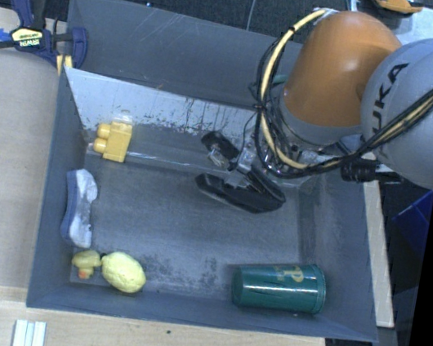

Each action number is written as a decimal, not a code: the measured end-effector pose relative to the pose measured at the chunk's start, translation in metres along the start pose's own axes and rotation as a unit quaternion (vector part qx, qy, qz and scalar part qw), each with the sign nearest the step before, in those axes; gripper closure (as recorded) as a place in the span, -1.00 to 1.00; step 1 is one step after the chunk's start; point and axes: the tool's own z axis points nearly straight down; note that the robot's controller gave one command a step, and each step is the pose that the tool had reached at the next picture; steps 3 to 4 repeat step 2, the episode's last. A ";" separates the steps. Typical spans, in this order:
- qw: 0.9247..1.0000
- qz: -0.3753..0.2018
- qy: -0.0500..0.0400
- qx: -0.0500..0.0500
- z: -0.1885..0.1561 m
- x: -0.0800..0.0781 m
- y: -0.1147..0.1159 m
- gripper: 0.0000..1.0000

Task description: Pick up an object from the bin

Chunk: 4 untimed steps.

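Arm hanging over the back of the bin

The grey metal bin (pixel 221 53) is holding a handful of loose things. A yellow plastic toy block (pixel 112 141) is sitting at the back left. A white and blue soft piece (pixel 78 206) is lying along the left wall. A yellow lemon-shaped fruit (pixel 123 272) and a small yellow-orange toy (pixel 85 263) are touching in the front left corner.

A green cylindrical can (pixel 278 287) is lying on its side at the front right. Its long axis is running across the bin along the near wall, the right end tipping slightly up.

The bin is resting on a pale tabletop (pixel 1 171).

The gripper (pixel 237 172) is hanging near the back wall, right of the middle, well apart from the can. A dark long shape (pixel 237 195) is lying beneath it, and I cannot tell whether it is gripper or object, nor how the gripper is set
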 end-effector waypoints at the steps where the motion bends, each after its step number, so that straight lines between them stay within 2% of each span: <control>1: 0.997 -0.074 -0.003 -0.001 0.001 0.003 0.032 1.00; 2: 0.999 -0.043 -0.003 -0.001 0.031 0.000 0.031 1.00; 4: 0.999 -0.043 -0.003 -0.001 0.031 0.000 0.031 1.00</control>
